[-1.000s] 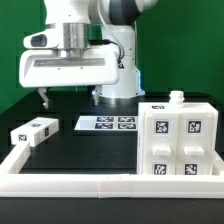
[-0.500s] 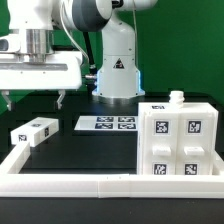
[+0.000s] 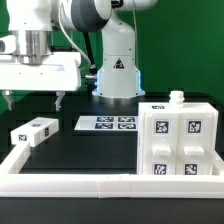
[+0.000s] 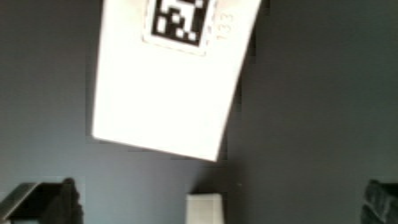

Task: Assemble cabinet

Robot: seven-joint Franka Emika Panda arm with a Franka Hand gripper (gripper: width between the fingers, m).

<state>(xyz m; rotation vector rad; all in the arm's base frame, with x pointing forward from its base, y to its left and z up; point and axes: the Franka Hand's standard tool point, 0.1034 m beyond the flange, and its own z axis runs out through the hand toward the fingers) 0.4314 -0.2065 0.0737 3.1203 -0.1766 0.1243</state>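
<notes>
The cabinet body point(image 3: 178, 140) is a large white box with several tags and a knob on top, standing at the exterior view's right. A small long white block point(image 3: 32, 131) with tags lies at the exterior view's left. My gripper point(image 3: 33, 99) hangs above that block, open wide and empty, with its fingers point(image 3: 58, 100) well apart. In the wrist view the white block point(image 4: 175, 85) with one tag shows below the gripper point(image 4: 214, 203). The dark fingertips point(image 4: 45, 202) sit at the frame's two sides, touching nothing.
The marker board point(image 3: 107, 124) lies flat between the block and the cabinet body. Long white border rails point(image 3: 100, 185) run along the front and the exterior view's left edge. A narrow white strip point(image 4: 210, 210) shows between the fingers in the wrist view. The robot base point(image 3: 117, 70) stands behind.
The gripper has moved toward the exterior view's left, from near the marker board to above the small block. It has stayed open. The parts have not moved.
</notes>
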